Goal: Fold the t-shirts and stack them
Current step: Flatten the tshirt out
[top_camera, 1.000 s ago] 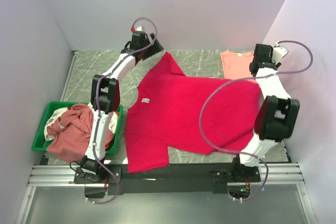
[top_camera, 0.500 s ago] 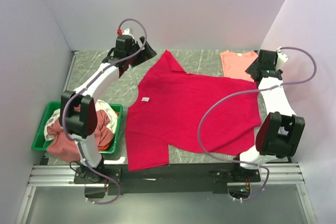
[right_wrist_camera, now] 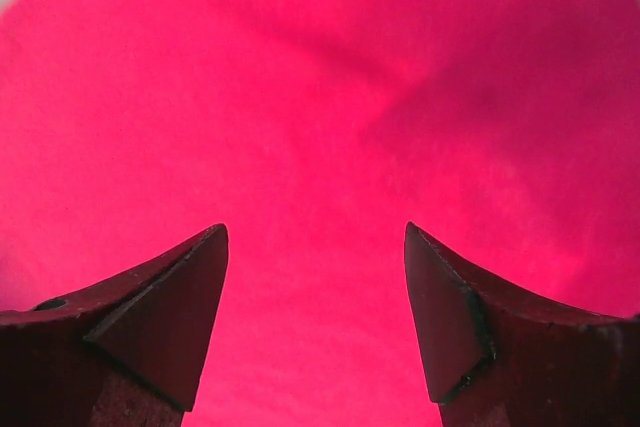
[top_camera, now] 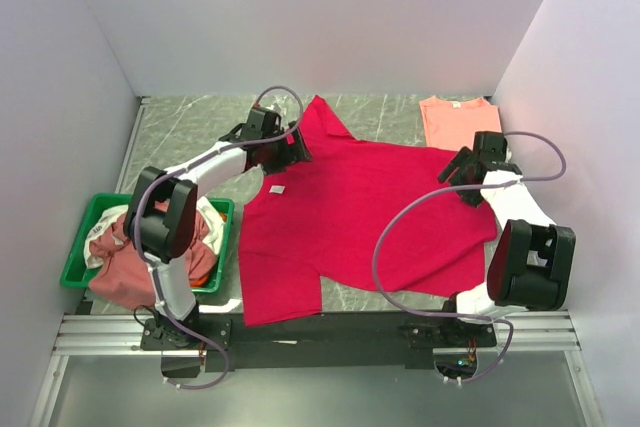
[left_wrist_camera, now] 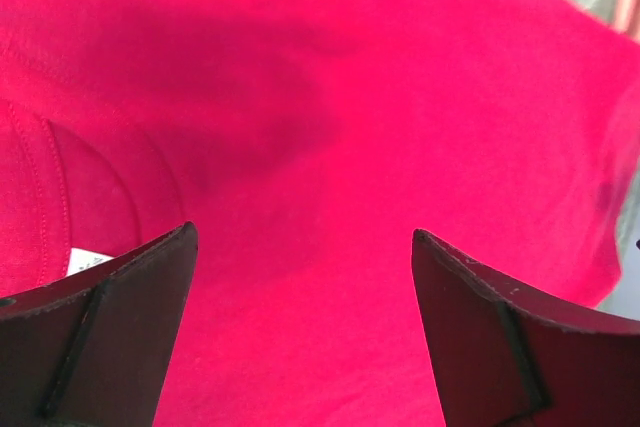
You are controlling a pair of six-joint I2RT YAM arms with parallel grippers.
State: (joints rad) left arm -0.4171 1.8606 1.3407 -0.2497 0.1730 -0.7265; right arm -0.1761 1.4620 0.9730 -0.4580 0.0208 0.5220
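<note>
The crimson-red t-shirt (top_camera: 370, 217), soft matte cloth with a white neck label (top_camera: 277, 190), lies spread almost flat and gently rumpled on the grey marbled table (top_camera: 190, 127), while the left gripper (left_wrist_camera: 302, 231) and right gripper (right_wrist_camera: 315, 226) hang over it, jaws spread wide, pinching nothing.
</note>
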